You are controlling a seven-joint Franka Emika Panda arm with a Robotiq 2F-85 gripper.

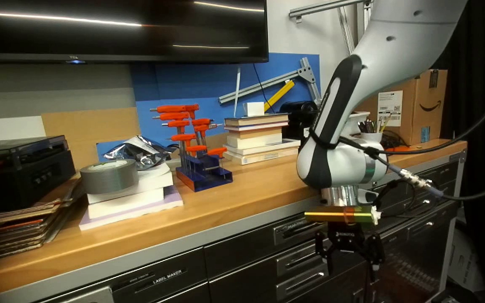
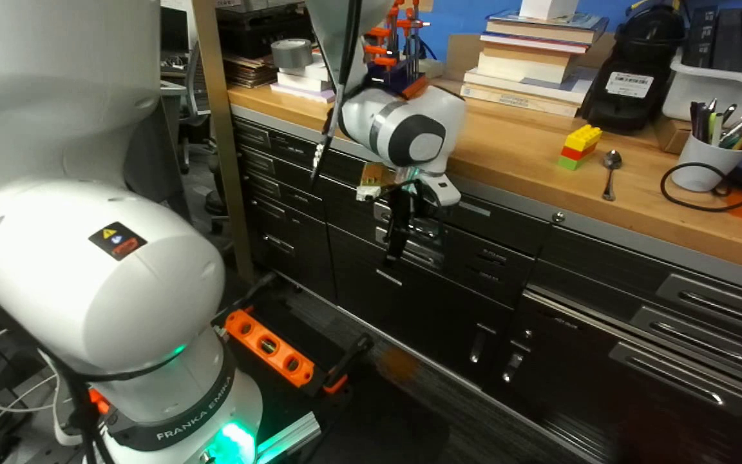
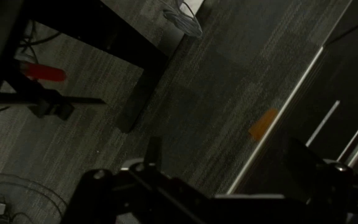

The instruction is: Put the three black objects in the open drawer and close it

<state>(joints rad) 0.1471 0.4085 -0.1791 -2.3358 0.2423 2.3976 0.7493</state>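
Note:
My gripper [image 1: 352, 272] hangs pointing down in front of the dark cabinet, below the worktop's edge. Its fingers [image 3: 153, 151] stand wide apart in the wrist view, with only floor and cabinet seen between them, so it is open and holds nothing. The gripper [image 2: 403, 248] shows side-on in an exterior view. I cannot make out the three black objects; they are hidden or out of view. No open drawer interior shows. The dark drawer fronts [image 1: 242, 248] appear shut, and wide ones with long bar handles [image 2: 699, 341] sit at the right in an exterior view.
On the wooden worktop [image 2: 506, 151] are a red-and-blue tool rack [image 1: 204, 172], stacked books [image 1: 255, 139], a black device [image 2: 625, 84], a toy brick stack [image 2: 580, 147], a spoon [image 2: 610, 171] and a pen cup [image 2: 706, 161]. An orange level [image 2: 268, 347] lies beside the robot base.

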